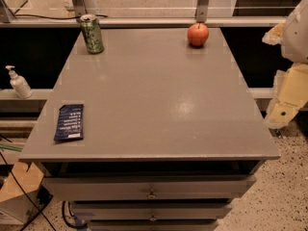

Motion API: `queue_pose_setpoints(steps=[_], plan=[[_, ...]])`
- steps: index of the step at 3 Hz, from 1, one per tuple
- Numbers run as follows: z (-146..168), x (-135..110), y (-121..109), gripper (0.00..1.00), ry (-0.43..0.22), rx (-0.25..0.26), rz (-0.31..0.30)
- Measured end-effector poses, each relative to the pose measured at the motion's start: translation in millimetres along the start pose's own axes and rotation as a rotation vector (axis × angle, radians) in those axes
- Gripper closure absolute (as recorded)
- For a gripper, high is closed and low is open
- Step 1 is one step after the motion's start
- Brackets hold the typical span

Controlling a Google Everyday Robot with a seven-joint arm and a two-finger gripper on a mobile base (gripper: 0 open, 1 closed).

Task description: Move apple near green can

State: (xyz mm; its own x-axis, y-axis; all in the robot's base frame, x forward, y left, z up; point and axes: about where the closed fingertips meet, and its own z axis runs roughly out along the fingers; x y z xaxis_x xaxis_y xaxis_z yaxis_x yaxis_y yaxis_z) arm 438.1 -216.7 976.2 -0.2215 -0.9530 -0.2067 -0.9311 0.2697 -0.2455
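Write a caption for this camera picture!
Apple and green can stand at the table's far corners; the tool hangs beyond its right edge.

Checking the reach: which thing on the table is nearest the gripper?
The apple, at the far right corner. The gripper is beside the table's right edge, while the green can and the dark-blue packet both sit along the left side.

One camera, high, off the desk (144,105) front, tilted down toward its far edge; whole top in view, mid-range. Jaws on the pale arm (291,93) sit at right edge.
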Motion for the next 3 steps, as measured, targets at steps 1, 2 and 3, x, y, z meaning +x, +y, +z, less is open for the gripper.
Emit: queue_pose_setpoints(steps=[1,2,3], plan=[[0.0,0.0,0.0,0.00,0.000,0.000,0.000],[-3.5,2.5,-4.5,0.00,-0.038,0.012,0.018],[-4.2,10.3,-22.5,0.00,-0.159,0.049,0.058]])
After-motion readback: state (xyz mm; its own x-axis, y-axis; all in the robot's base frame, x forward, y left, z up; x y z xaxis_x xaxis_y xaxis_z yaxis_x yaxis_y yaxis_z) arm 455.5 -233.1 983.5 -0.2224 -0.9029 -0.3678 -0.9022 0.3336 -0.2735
